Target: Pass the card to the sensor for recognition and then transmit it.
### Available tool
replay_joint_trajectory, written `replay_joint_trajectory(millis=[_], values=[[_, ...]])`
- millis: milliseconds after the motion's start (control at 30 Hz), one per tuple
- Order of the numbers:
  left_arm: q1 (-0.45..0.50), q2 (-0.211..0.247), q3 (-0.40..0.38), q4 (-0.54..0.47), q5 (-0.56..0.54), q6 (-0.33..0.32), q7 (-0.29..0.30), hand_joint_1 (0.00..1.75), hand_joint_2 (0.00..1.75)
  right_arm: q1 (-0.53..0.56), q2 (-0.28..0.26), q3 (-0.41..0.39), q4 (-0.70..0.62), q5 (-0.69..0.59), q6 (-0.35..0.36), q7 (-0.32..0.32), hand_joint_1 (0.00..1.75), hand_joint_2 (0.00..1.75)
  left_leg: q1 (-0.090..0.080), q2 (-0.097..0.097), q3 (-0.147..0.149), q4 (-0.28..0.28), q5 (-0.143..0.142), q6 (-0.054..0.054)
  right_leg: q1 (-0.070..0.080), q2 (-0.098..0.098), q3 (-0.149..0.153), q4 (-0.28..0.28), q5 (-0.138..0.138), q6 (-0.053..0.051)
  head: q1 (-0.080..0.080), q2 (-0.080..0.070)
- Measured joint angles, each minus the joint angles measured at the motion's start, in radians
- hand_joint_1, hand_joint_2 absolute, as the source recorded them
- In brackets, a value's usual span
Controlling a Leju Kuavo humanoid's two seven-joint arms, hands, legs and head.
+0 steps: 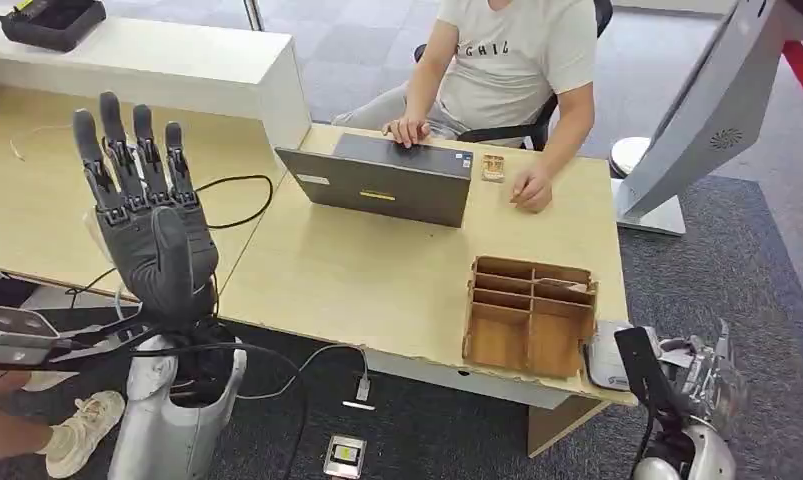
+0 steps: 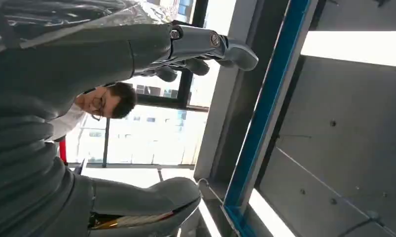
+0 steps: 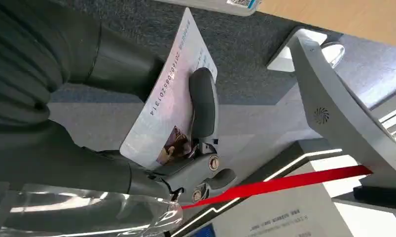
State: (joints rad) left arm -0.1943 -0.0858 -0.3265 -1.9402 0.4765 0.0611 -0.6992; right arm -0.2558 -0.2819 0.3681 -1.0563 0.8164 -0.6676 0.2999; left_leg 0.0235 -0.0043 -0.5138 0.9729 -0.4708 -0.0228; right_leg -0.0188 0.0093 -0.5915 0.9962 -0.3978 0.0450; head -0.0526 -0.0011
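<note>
Card gripped, ready for the sensor

The card [image 3: 173,111] is pinched in the right hand [image 3: 136,143] at five o'clock; the left hand [image 1: 142,215] is raised empty, fingers spread.

Left hand [image 1: 149,215] up front, dark grey all over, its fingers [image 1: 127,150] black with grey segments. The surface [image 1: 377,270] reads pale wood, light tan. On it, a laptop [image 1: 382,183] in flat charcoal with a small yellow mark on the lid, and a brown plywood organizer [image 1: 527,315]. Person [image 1: 512,60] seated behind in a white shirt with dark lettering. Right hand [image 3: 186,143] grey too, holding a card [image 3: 173,94], pale pinkish-white with black printed digits and a small dark photo. Floor [image 1: 747,270] is dark grey carpet; a red stripe [image 3: 284,183] crosses lighter flooring.
</note>
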Motion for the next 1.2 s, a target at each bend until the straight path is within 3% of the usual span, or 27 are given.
replay_joint_trajectory(millis=[233,1200], values=[[0.0,0.01,-0.007,-0.013,0.004,0.02,0.0,0.0,1.75,0.029,0.002,-0.012,-0.008,-0.013,0.019,-0.015,1.75,1.75,0.0,0.0,0.0,0.0,0.0,0.0,0.0,0.0,0.0,0.0,0.0,0.0,0.0,0.0],[-0.001,0.011,-0.006,-0.015,-0.019,-0.03,0.0,0.0,1.75,0.015,0.096,0.031,0.092,-0.056,0.101,-0.085,1.75,1.75,0.0,0.0,0.0,0.0,0.0,0.0,0.0,0.0,0.0,0.0,0.0,0.0,0.0,0.0]])
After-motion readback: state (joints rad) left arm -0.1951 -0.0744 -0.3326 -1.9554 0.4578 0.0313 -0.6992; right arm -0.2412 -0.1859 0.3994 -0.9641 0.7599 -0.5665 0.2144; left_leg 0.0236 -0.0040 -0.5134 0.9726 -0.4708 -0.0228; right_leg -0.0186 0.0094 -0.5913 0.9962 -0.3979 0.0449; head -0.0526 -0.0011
